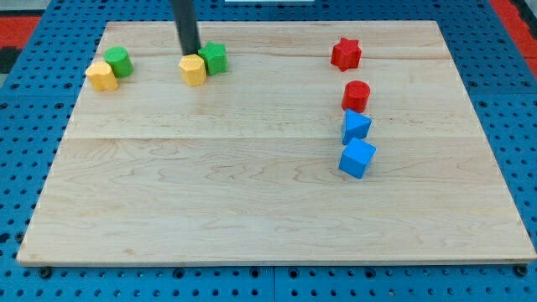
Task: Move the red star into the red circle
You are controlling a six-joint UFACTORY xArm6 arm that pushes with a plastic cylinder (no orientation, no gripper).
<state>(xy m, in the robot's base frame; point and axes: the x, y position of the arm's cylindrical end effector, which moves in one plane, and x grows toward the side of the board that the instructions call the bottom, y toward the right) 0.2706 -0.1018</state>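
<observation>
My tip: my tip is down at the upper left of the frame, the dark rod dropping in from the top edge; it carries nothing and sits right at the back of a yellow block, seemingly touching it.
Yellow block at the tip: a yellow hexagonal block, just below the tip, pressed up against a green block on its right.
Far-left pair: another yellow block and a green block sit touching each other, close to the board's left edge, near the top.
Red star: the red star is over in the upper right, well apart from my tip, close to the board's top edge.
Red circle: the red cylinder stands just below the star, a small gap between them.
Blue blocks: one blue block sits right under the red cylinder, seemingly touching it; a blue cube follows just below, forming a column down the right side.
Surface: a pale wooden board with visible plank seams, lying on a blue pegboard table; red shows at the top corners.
Open room: the whole middle and the board below the blue cube lie bare.
Edges: both left-hand pairs and the star hug the top strip; the right margin beside the column is free.
</observation>
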